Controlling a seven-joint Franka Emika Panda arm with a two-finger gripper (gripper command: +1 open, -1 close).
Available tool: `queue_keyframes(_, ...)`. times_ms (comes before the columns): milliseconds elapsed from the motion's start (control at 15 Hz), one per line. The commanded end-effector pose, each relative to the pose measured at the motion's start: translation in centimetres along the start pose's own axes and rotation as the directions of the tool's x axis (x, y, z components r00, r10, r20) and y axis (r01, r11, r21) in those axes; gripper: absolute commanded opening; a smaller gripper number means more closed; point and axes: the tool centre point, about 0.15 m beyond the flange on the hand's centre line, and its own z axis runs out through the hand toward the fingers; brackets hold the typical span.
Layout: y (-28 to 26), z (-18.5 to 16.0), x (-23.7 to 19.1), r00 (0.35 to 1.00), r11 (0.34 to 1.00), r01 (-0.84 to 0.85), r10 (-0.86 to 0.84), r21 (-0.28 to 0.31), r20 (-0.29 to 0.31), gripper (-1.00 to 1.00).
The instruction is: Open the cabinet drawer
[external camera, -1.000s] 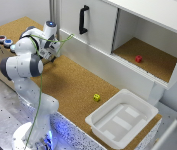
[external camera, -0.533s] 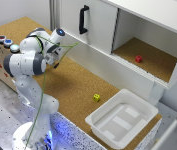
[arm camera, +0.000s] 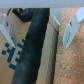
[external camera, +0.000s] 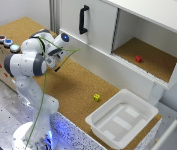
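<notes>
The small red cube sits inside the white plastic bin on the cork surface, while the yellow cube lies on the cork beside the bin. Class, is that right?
Not quite. The exterior view shows the small red cube inside the open cabinet compartment, not in the white plastic bin, which holds no cube. The rest stands: the yellow cube lies on the cork beside the bin.

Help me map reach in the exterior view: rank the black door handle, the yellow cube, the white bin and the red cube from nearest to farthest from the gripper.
From the gripper:
1. black door handle, above on the upright door
2. yellow cube, on the cork
3. red cube, inside the open compartment, and white bin, toward the exterior view's right: too close to call.
</notes>
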Motion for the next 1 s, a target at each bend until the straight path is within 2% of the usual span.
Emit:
queue_keyframes(0, -0.5, 2.2, -1.5, 0.98, 0.994, -0.092, 0.101, 0.058, -0.172, 1.0)
queue_keyframes(200, -0.3, 2.1, -1.1, 0.978, 0.992, -0.102, 0.114, 0.08, -0.176, 1.0)
queue_keyframes(600, 0.2, 2.9, -1.6, 0.98, 0.992, -0.102, 0.112, 0.069, -0.167, 1.0)
queue_keyframes(667, 0.2, 3.2, -1.5, 0.981, 0.992, -0.102, 0.113, 0.078, -0.155, -1.0)
queue_keyframes(933, 0.2, 4.0, -1.2, 0.989, 0.993, -0.079, 0.09, 0.093, -0.115, -1.0)
